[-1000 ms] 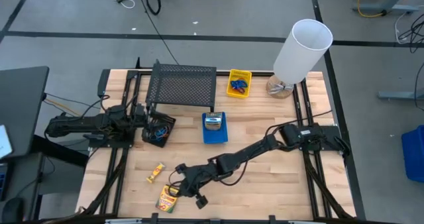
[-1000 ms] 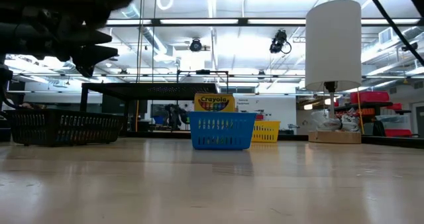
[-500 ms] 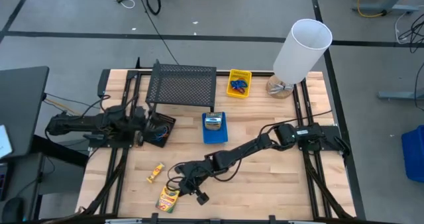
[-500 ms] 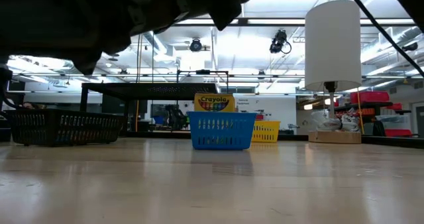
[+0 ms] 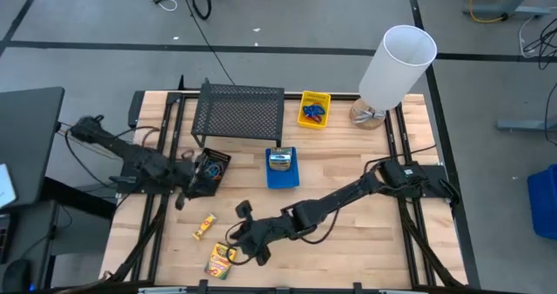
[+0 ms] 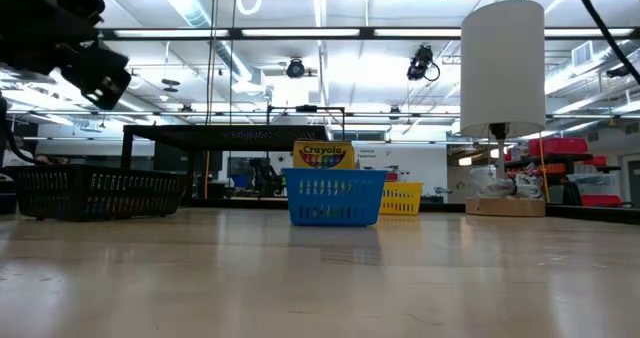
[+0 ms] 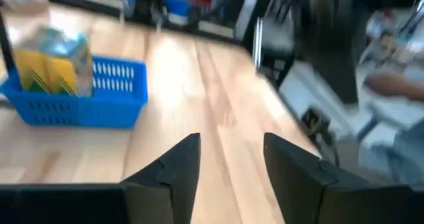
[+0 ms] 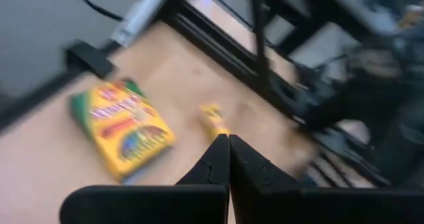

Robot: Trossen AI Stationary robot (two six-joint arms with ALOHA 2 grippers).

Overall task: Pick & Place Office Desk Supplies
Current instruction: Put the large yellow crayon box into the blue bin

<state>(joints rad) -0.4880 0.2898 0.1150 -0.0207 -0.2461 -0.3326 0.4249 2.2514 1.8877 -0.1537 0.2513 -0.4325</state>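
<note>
A yellow-and-green crayon box lies flat near the table's front edge, and a small yellow tube lies just beyond it. My right gripper hovers shut beside and above the box, with nothing between its fingers. My left gripper is open at the near side of the black bin and holds nothing. A blue bin with a crayon box standing in it sits mid-table. A yellow bin with blue loops sits farther back.
A black wire-mesh rack stands at the back behind the black bin. A tall white cylinder rises on its base at the back right. Bare wood lies to the right of my right arm.
My left arm has swung, carrying its open gripper from the black bin toward the table's near edge. My right gripper has risen from beside the flat crayon box and rolled about its own axis. The crayon box and the small yellow tube stay where they were.
</note>
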